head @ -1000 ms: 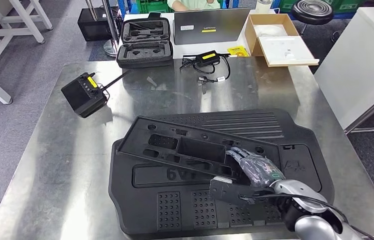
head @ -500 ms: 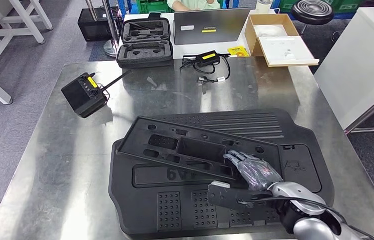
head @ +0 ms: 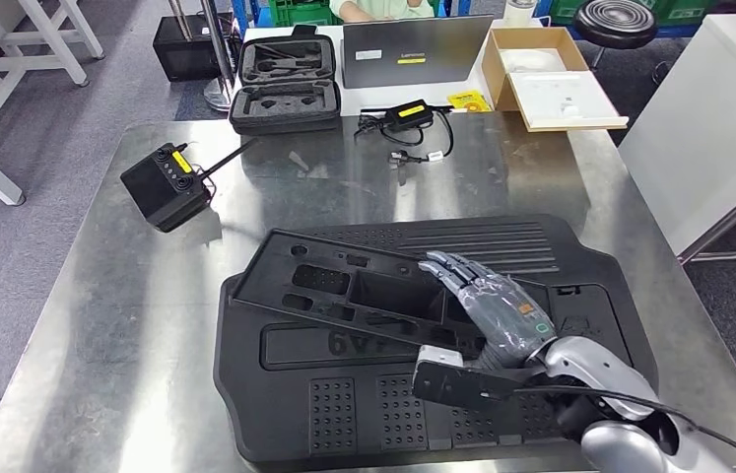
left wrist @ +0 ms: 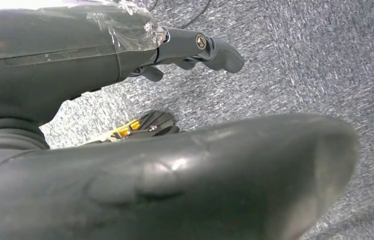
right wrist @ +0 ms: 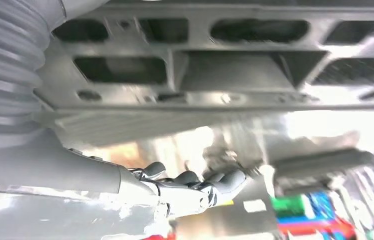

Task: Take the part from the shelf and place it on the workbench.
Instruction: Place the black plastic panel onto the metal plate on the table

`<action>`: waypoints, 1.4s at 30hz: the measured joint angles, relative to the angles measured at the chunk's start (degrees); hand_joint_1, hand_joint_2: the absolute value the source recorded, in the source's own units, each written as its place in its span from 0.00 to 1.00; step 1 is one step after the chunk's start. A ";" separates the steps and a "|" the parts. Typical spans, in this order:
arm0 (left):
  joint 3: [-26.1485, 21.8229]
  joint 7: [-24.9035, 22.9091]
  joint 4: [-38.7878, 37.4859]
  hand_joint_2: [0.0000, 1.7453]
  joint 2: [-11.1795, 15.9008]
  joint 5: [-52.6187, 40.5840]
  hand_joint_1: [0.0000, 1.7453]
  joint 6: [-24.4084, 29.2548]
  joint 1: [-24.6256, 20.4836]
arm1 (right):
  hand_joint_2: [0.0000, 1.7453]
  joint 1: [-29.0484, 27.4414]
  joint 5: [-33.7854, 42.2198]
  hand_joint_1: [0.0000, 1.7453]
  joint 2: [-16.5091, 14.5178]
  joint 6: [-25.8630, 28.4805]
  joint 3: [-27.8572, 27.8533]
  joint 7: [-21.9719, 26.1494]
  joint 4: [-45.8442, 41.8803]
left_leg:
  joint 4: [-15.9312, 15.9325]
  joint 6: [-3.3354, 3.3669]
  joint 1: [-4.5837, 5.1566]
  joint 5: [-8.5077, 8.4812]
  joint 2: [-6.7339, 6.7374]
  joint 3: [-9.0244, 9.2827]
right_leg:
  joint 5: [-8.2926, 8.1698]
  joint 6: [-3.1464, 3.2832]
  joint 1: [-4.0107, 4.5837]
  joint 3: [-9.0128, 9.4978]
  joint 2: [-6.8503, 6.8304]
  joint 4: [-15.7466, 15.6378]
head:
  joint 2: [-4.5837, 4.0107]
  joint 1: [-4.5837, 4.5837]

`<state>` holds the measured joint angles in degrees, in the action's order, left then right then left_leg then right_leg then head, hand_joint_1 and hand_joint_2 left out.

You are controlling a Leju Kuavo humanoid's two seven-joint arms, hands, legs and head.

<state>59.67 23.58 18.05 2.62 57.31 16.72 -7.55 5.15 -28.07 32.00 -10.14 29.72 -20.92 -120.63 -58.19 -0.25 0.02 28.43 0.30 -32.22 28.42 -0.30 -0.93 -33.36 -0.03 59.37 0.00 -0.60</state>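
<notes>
A long black molded part (head: 364,291) with several recesses lies slantwise on a larger flat black ribbed panel (head: 344,394), both on the steel workbench (head: 98,325). My right hand (head: 487,301) hovers over the near right end of the long part, fingers stretched out and apart, holding nothing. The right wrist view has the part's recessed face (right wrist: 215,65) close by and my fingertips (right wrist: 195,187) free beside it. My left hand (left wrist: 124,50) hangs over grey carpet with nothing in it, fingers loosely apart.
A black box with a yellow label (head: 167,185) sits at the bench's far left. Beyond the bench are an open foam case (head: 285,84), a laptop (head: 415,51), a charger with cable (head: 408,118) and a cardboard box (head: 549,79). A white cabinet (head: 718,118) stands at the right.
My right hand has lifted off the long part and moved farther across it, fingers stretching out. Both black parts stay where they were.
</notes>
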 joint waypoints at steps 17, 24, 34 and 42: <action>0.00 0.34 -0.22 0.00 -0.23 -1.34 0.00 0.82 -0.23 | 1.00 -8.20 -5.30 0.00 -10.12 38.01 -15.12 22.43 -5.68 | -0.01 0.00 -0.01 0.13 0.11 0.21 | 0.07 -0.04 0.02 0.21 0.22 -0.06 | 0.00 0.03; 0.00 0.36 -0.52 0.00 -0.69 -1.46 0.00 2.05 -0.26 | 1.00 -8.75 -30.32 0.00 -13.45 49.12 -17.25 15.55 -5.48 | -0.01 0.02 -0.02 0.14 0.11 0.22 | 0.08 -0.04 0.02 0.23 0.22 -0.08 | 0.00 0.04; 0.00 0.70 -0.68 0.00 -0.96 -1.29 0.00 3.98 -0.12 | 1.00 -8.73 -30.99 0.00 -15.60 49.50 -17.46 15.23 -4.73 | -0.01 0.02 -0.01 0.15 0.10 0.22 | 0.08 -0.04 0.02 0.26 0.22 -0.10 | 0.00 0.04; 0.00 0.79 -0.68 0.00 -1.19 -1.36 0.00 4.31 -0.03 | 1.00 -8.73 -30.49 0.00 -17.02 49.55 -17.56 15.90 -4.72 | -0.01 0.02 -0.01 0.15 0.10 0.21 | 0.08 -0.04 0.02 0.26 0.22 -0.11 | 0.00 0.03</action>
<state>59.67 24.37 17.38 1.43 55.95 21.03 -7.59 -3.59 -58.55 14.98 39.41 12.16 -5.02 -125.35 -58.20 -0.23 0.01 28.57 0.40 -32.00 28.51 -0.34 -0.91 -33.10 0.19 59.26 0.00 -0.57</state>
